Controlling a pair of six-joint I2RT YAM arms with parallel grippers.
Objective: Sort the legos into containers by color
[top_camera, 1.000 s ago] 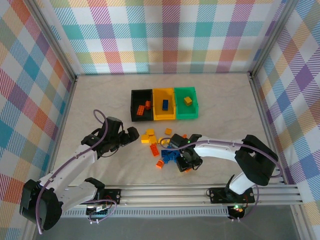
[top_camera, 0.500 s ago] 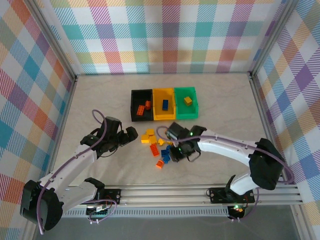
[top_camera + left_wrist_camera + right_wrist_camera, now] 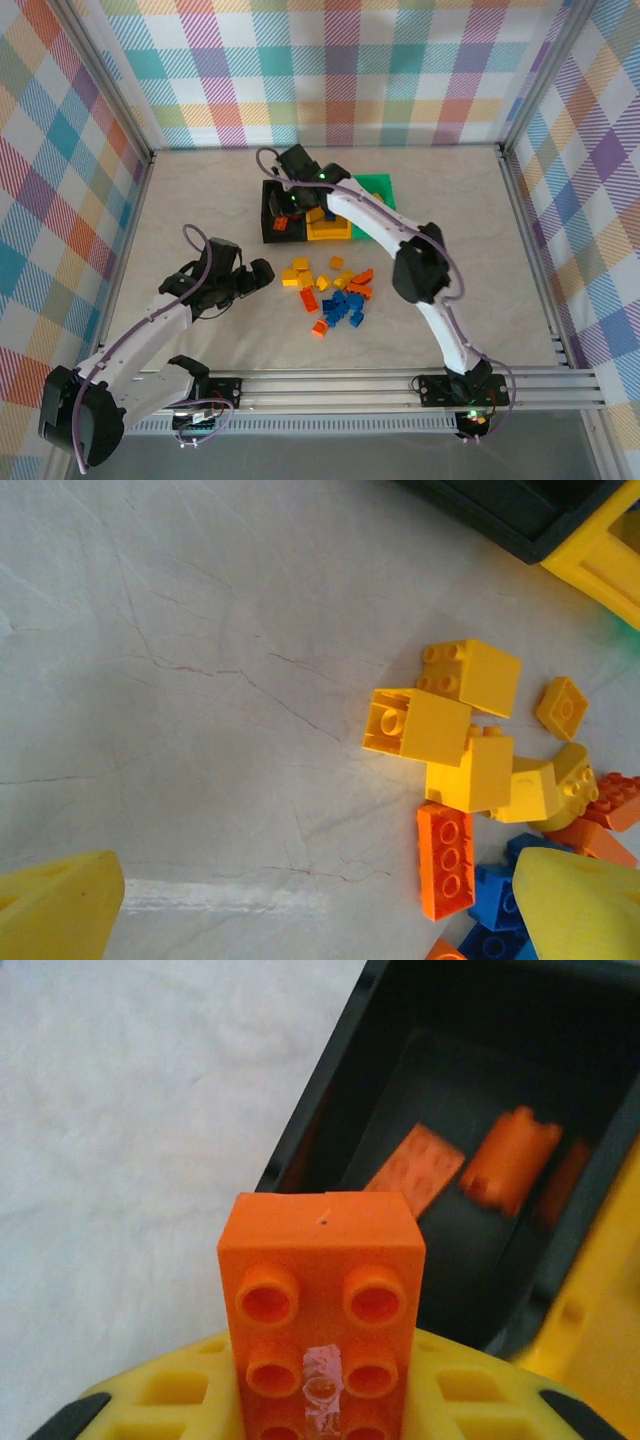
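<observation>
The legos lie in a loose orange, yellow and blue pile (image 3: 335, 295) at the table's middle. In the left wrist view, yellow bricks (image 3: 450, 720) and an orange brick (image 3: 445, 860) lie just ahead of my left gripper (image 3: 320, 910). That left gripper (image 3: 262, 275) is open and empty, just left of the pile. My right gripper (image 3: 285, 200) hangs over the black container (image 3: 268, 235), shut on an orange brick (image 3: 322, 1260). Orange bricks (image 3: 510, 1160) lie inside the black container (image 3: 330, 1110). The yellow container (image 3: 328, 236) and the green container (image 3: 385, 215) stand to its right.
The three containers stand side by side at the table's centre back. The right arm (image 3: 400, 245) stretches from its base across the pile's right side to the black bin. Checked walls close in the left, back and right sides. A metal rail (image 3: 400, 385) runs along the near edge.
My right gripper has left the pile and swung up and left to hang over the black container, carrying an orange brick. The left arm has barely moved.
</observation>
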